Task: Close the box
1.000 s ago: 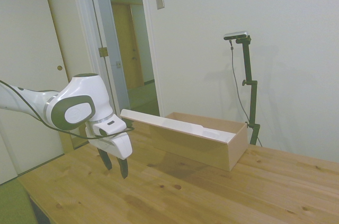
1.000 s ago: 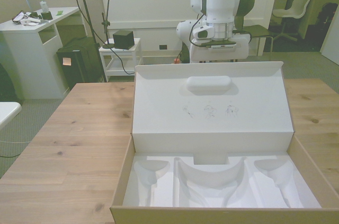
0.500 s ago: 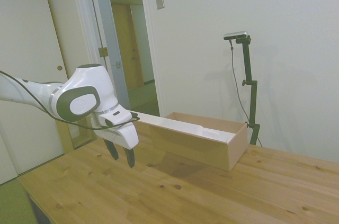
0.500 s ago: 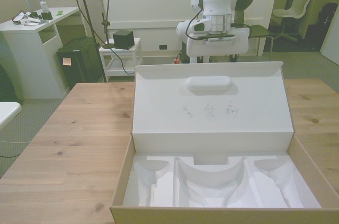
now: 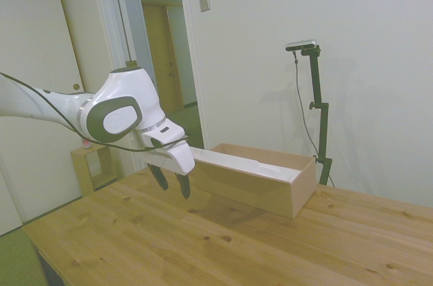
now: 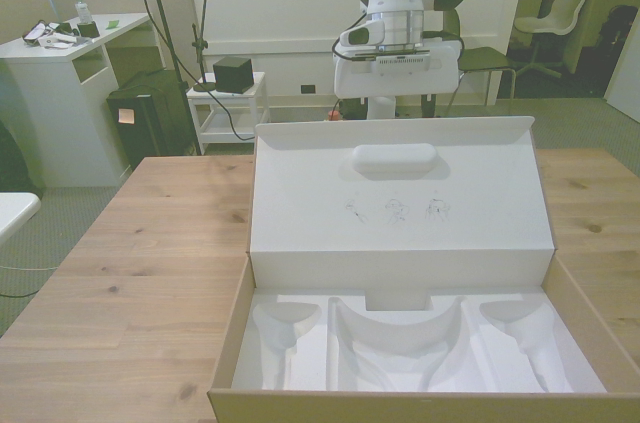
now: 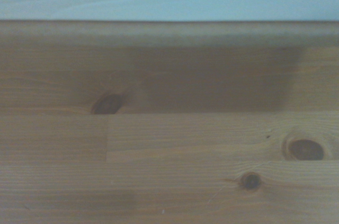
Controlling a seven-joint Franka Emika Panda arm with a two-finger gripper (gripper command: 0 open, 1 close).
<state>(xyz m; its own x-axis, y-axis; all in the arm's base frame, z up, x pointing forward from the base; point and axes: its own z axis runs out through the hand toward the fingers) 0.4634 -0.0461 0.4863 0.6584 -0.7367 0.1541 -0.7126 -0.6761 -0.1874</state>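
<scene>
Since the box [image 6: 420, 343] on the table [image 5: 203, 245] looks like light, stiff card, its open lid [image 6: 400, 203] should swing from a push under its free edge; the empty gripper [image 5: 172, 184] hangs beside that edge, fingers apart.

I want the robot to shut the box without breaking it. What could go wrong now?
Two things might go wrong.

1. The claw hangs well above the table, beside the free edge of the box's open lid. If it lifts off-centre, the thin lid might twist or bend.

2. The box looks light. A sideways push on the lid could slide the whole box along the table instead of swinging the lid shut.
</scene>
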